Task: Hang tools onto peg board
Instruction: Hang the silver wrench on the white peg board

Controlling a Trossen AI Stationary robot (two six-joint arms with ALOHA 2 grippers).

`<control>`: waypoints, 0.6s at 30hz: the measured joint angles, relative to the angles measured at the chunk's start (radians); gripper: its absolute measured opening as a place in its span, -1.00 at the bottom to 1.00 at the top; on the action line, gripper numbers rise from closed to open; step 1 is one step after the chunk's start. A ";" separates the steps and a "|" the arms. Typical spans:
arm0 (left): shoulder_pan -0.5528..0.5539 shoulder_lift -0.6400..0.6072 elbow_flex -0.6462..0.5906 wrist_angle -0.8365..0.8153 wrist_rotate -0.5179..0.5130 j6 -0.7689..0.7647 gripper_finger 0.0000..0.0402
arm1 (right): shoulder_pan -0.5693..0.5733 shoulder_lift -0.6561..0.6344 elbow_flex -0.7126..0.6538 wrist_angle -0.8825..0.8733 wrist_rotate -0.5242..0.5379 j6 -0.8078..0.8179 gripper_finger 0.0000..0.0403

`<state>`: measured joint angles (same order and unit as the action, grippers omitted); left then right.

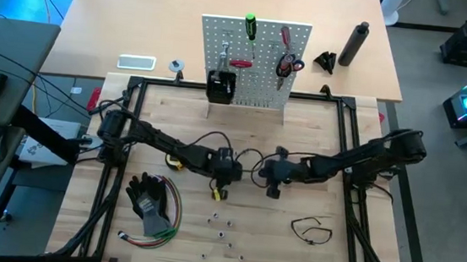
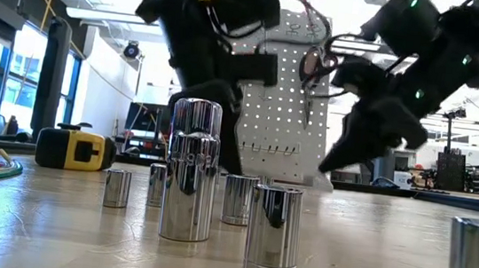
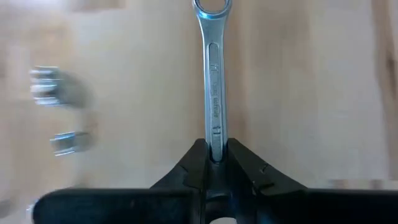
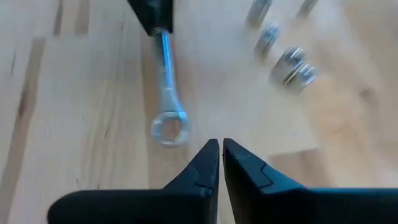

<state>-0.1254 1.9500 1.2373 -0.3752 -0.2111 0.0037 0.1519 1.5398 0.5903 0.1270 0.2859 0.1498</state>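
While my left end effector (image 3: 214,163) is clamping the silver wrench (image 3: 212,81) by its shank near desk (image 1: 350,251) centre, I am judging it stiff, slick and fairly heavy, so the ring end suits a peg. The peg board (image 1: 260,74) is standing at twelve o'clock. My right end effector (image 4: 221,149) is sitting closed and empty just beside.

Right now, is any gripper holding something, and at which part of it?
The left gripper holds a silver wrench by one end of its shank; the ring end points away. The right gripper is shut on nothing.

left wrist view: sockets (image 3: 53,93) blurred; wrench (image 3: 212,81) end hidden between fingers.
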 joint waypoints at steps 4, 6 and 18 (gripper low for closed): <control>0.008 -0.048 0.002 -0.046 -0.104 0.005 -0.85 | 0.006 -0.102 0.000 -0.016 0.067 -0.044 -0.92; 0.014 -0.064 0.002 -0.080 -0.162 0.010 -0.85 | 0.013 -0.158 0.001 -0.019 0.114 -0.076 -0.92; 0.061 -0.245 0.002 -0.219 -0.425 0.043 -0.85 | 0.076 -0.433 0.003 -0.153 0.296 -0.150 -0.92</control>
<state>-0.0641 1.7049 1.2396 -0.5947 -0.6366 0.0463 0.2277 1.1069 0.5934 -0.0256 0.5823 -0.0002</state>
